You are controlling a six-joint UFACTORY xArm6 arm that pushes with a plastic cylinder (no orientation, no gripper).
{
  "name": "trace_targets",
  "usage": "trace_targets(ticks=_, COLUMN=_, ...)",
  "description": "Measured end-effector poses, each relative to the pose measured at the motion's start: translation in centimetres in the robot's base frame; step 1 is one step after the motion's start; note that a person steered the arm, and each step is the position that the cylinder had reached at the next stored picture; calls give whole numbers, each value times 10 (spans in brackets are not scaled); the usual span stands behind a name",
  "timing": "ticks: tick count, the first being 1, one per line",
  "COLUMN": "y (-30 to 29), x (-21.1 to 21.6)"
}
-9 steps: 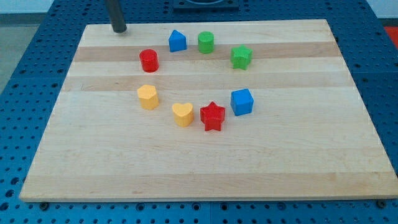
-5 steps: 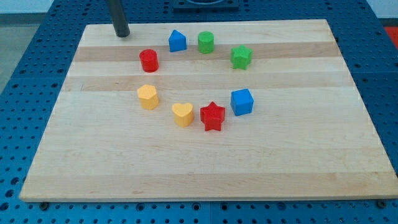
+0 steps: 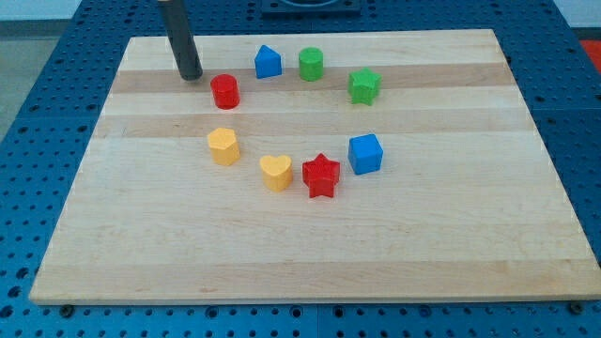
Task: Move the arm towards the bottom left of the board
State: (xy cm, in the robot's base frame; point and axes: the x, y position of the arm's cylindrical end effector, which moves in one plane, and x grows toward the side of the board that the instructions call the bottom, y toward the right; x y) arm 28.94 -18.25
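My tip point(image 3: 192, 74) — just left of red cylinder point(image 3: 224, 91) — on board point(image 3: 451, 235).

A lab or robotics test bench: a pale wooden board point(image 3: 310, 244) lies on a blue metal surface point(image 3: 38, 141) drilled with a regular grid of mounting holes, visible around every edge.

Far side: a red cylinder point(image 3: 224, 91), blue house-shaped block point(image 3: 268, 62), green cylinder point(image 3: 311, 64), green star point(image 3: 364, 85). Nearer: yellow hexagon point(image 3: 223, 145), yellow heart point(image 3: 275, 173), red star point(image 3: 321, 176), blue cube point(image 3: 365, 154).
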Motion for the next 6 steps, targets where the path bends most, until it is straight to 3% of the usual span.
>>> trace_targets(ticks=6, y=0, x=86)
